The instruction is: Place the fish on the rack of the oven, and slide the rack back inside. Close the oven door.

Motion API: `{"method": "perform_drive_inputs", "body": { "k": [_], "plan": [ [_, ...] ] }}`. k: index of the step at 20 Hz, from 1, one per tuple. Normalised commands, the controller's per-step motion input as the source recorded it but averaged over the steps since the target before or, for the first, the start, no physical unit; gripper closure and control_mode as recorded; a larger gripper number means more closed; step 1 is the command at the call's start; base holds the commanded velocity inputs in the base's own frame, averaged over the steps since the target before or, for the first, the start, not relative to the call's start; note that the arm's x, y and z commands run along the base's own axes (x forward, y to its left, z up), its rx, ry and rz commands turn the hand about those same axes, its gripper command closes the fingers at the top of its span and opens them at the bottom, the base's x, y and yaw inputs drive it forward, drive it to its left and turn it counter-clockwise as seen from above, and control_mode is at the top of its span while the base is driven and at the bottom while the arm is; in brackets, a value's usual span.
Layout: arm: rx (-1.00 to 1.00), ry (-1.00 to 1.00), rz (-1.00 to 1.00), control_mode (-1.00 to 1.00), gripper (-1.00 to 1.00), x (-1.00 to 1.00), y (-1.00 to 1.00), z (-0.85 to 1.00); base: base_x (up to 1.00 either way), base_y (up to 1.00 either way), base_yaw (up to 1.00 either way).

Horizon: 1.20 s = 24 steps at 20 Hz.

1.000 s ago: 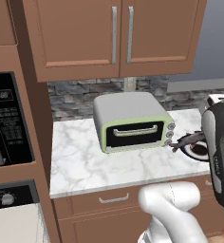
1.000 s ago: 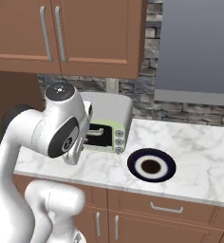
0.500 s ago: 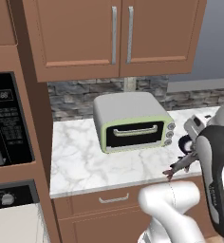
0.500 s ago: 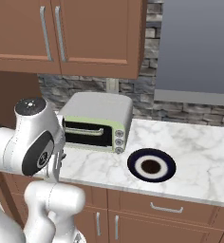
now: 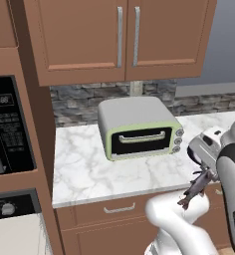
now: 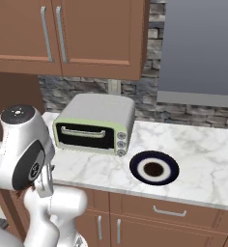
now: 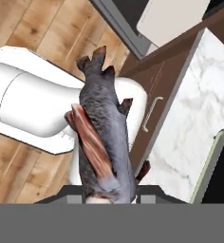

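Note:
The grey fish (image 5: 193, 189) with a reddish-brown strip along its side hangs tail-down in front of the counter's edge, with my gripper (image 5: 205, 175) shut on its head end. In the hand view the fish (image 7: 102, 137) stretches away from my gripper (image 7: 109, 193), over the wooden floor and my own white base. Beyond its tail lies the pale rack (image 7: 173, 16) above the dark grey oven door (image 7: 117, 23), which is folded open. The oven's control strip with its round knob (image 5: 8, 208) sits at the lower left, with the pale rack (image 5: 15, 239) below it.
A green-and-grey toaster oven (image 5: 139, 132) stands on the marble counter (image 5: 84, 169). A dark blue plate (image 6: 154, 168) lies to its right. The black microwave (image 5: 5, 129) is built in above the oven. Brown drawers (image 7: 152, 114) and wall cupboards (image 5: 124, 37) frame the counter.
My arm has swung down and back from over the counter near the plate, carrying the fish below and in front of the counter's edge.

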Motion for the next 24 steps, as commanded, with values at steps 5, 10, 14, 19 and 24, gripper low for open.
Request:
{"method": "perform_drive_inputs", "body": {
  "k": [5, 10, 14, 19, 24],
  "plan": [
    [0.0, 0.0, 0.22, -1.0, 1.0, -0.24, 0.0, 0.0, 0.0, 0.0, 0.0],
    [0.0, 0.0, 0.0, 1.0, 1.0, 0.0, 0.0, 0.0, -0.78, 0.11, 0.37],
    [0.0, 0.0, 0.0, 1.0, 1.0, 0.0, 0.0, 0.0, -0.27, 0.43, 0.43],
    [0.0, 0.0, 0.0, 1.0, 1.0, 0.0, 0.0, 0.0, 0.13, 0.8, 0.41],
    [0.0, 0.0, 0.0, 1.0, 1.0, 0.0, 0.0, 0.0, 0.24, 0.82, 0.39]
  ]
}}
